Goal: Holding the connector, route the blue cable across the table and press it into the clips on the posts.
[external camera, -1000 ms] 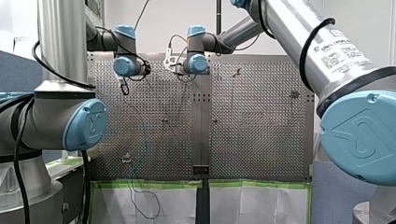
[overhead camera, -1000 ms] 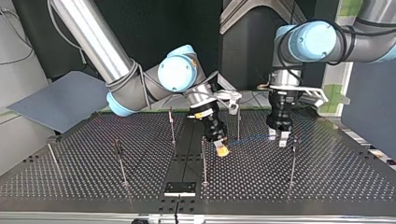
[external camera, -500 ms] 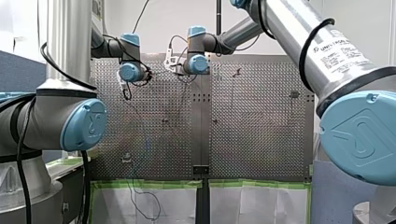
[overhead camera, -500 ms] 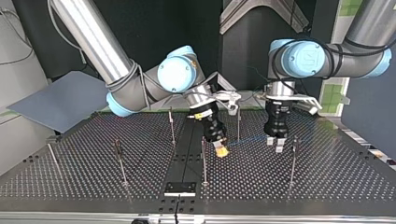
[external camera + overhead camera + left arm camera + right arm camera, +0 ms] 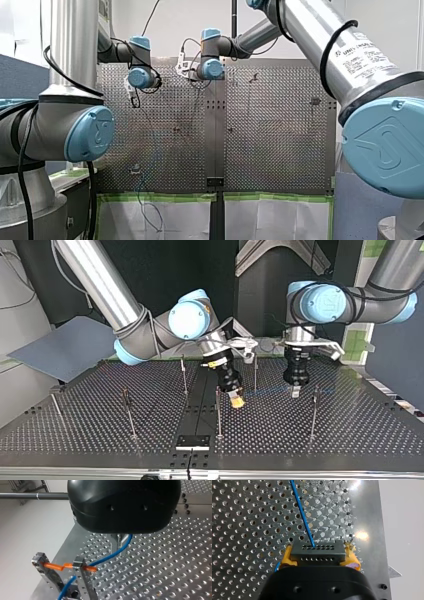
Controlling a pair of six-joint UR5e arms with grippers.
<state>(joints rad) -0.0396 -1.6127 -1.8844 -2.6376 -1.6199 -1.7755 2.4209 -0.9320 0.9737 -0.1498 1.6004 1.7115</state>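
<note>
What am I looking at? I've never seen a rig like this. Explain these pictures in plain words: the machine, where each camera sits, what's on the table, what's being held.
These are two robot arms working over a metal table full of holes. One picture looks out from behind the arms, one faces them from across the table, and two come from cameras on the wrists. Thin posts stand on the table. The left wrist picture shows an orange clip on top of one. My right pincer, with yellow pads, is shut on a black connector. A blue cable runs from that connector to my left pincer, which appears closed around it, with the orange clip just ahead.
</note>
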